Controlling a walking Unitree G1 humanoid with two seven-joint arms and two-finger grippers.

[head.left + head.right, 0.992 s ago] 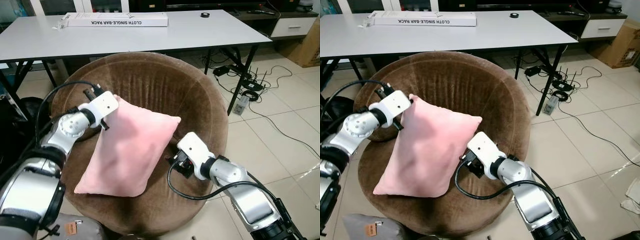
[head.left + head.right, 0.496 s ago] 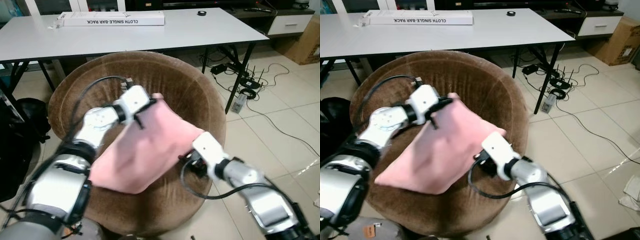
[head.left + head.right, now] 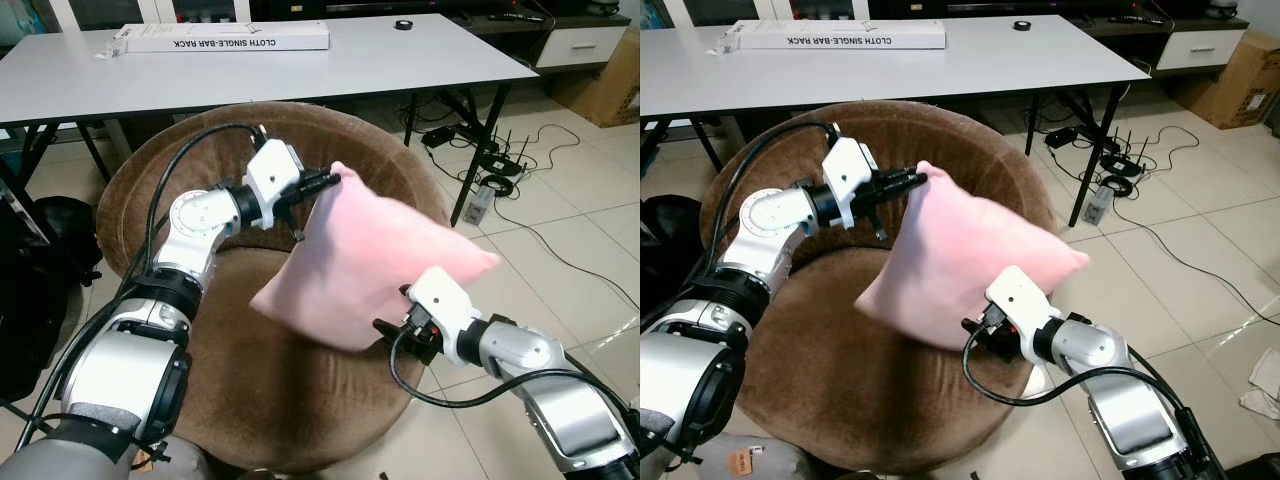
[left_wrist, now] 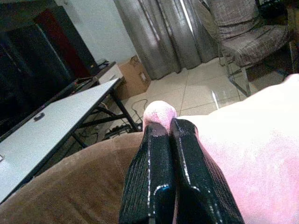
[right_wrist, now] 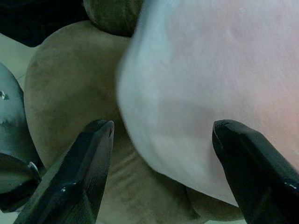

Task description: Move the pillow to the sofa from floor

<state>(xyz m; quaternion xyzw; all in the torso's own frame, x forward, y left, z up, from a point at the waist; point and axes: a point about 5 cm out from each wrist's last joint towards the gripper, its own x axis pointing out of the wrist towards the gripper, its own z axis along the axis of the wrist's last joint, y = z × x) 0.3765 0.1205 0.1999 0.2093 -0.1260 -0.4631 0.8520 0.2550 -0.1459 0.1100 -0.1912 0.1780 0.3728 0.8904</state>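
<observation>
A pink pillow [image 3: 375,265] hangs tilted above the seat of the round brown sofa [image 3: 330,140], over its right side. My left gripper [image 3: 325,180] is shut on the pillow's top corner, and in the left wrist view its fingers [image 4: 161,123] pinch the pink fabric [image 4: 252,140]. My right gripper [image 3: 395,330] sits in front of the pillow's lower right edge near the sofa's right rim. In the right wrist view its fingers [image 5: 163,123] stand wide open, with the pillow's bulge [image 5: 210,70] between and ahead of them.
Behind the sofa stands a white table [image 3: 400,60] carrying a long box [image 3: 225,37] and a tape roll [image 3: 403,26]. Cables and a power strip [image 3: 490,180] lie on the tiled floor at the right. A black bag [image 3: 50,230] sits at the left.
My left gripper has carried the pillow's corner up and to the right, so the pillow has risen off the seat. The right gripper has shifted right in front of it.
</observation>
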